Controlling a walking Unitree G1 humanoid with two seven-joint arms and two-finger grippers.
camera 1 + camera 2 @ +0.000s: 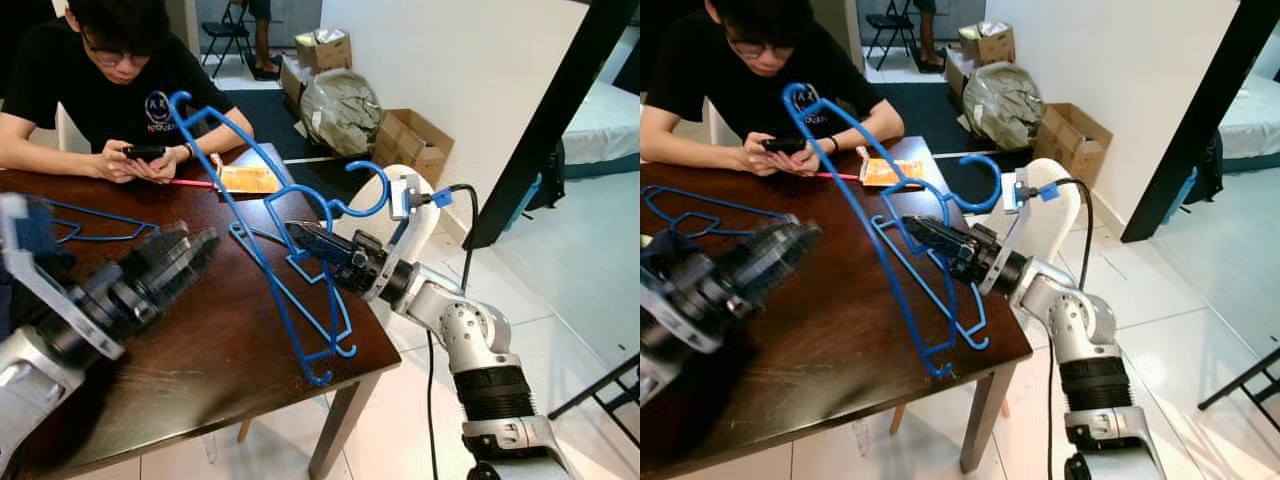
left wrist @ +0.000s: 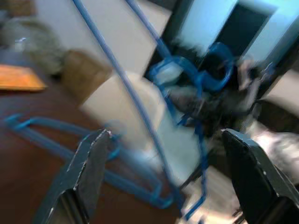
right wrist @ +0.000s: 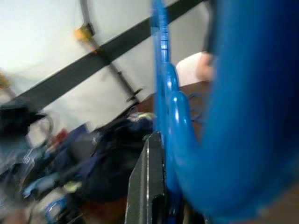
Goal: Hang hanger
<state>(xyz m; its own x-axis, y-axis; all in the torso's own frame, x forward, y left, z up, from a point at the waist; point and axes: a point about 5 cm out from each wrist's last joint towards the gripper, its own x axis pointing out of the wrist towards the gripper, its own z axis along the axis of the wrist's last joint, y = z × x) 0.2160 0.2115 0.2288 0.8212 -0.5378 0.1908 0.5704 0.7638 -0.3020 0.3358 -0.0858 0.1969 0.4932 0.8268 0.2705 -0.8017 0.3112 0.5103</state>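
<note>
My right gripper (image 1: 300,236) has its two black fingers closed on a blue plastic clothes hanger (image 1: 262,228), near the neck below its hook, and I hold this hanger up over the right part of the dark brown wooden table (image 1: 190,360). The hanger stands tilted, one long end high toward the person and the other end down at the table's near edge; if it touches the wood there I cannot tell. In my right wrist view the blue plastic lies directly against one black finger (image 3: 149,186). My left gripper (image 1: 185,250) is wide open and holds nothing; it hovers over the table, beside the hanger but apart from it. I count three blue hangers: the one I hold, a second blue hanger (image 1: 700,212) lying flat on the table's left part and a third on its right part. One person in a black T-shirt (image 1: 100,85) sits at the far side, both hands on a black phone (image 1: 143,153). Near them lies one orange packet (image 1: 248,179).
</note>
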